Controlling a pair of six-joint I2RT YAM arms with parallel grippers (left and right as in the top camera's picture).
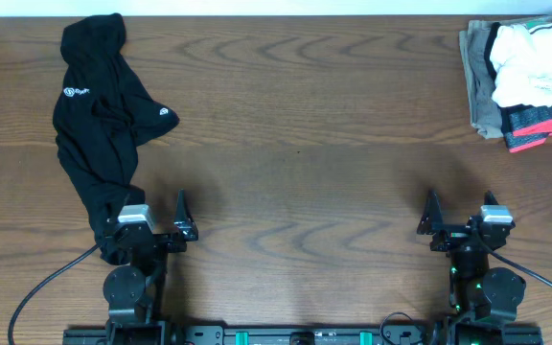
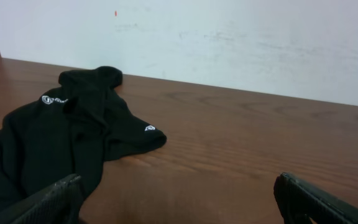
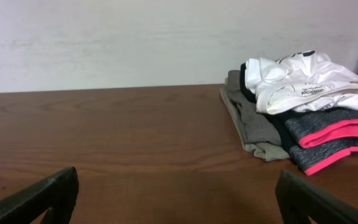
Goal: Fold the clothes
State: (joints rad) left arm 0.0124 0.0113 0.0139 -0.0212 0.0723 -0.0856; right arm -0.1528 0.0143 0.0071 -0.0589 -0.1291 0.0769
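Item 1. Left gripper [image 1: 184,218], at the near edge of the bench [image 1: 295,144]: I logged its jaws spread wide and holding nothing. In the left wrist view, its dark fingers [image 2: 51,200] sat at the lower corners with bare wood between them.

Item 2. Right gripper [image 1: 428,218], also at the near edge, well apart from the left one: its jaws were likewise spread and held nothing. Only brown wood grain lay between the fingers.

Item 3. Black garment [image 1: 99,125], on the left side: I recorded it crumpled in a long heap. It ran from beside the left arm out to the far left corner. A small white logo [image 1: 77,92] showed near its far end.

Item 4. Stack of garments at the far right corner, well apart from both grippers.
- Grey garment [image 1: 477,86], folded, on the left side of the stack.
- Dark garment with coral stripes [image 1: 544,129], on the near side of the stack.
- White T-shirt [image 1: 535,62], the piece to be folded: it lay bunched on top of the stack, touching the pieces beneath. Small grey lettering showed on it in the right wrist view, too small for me to read.
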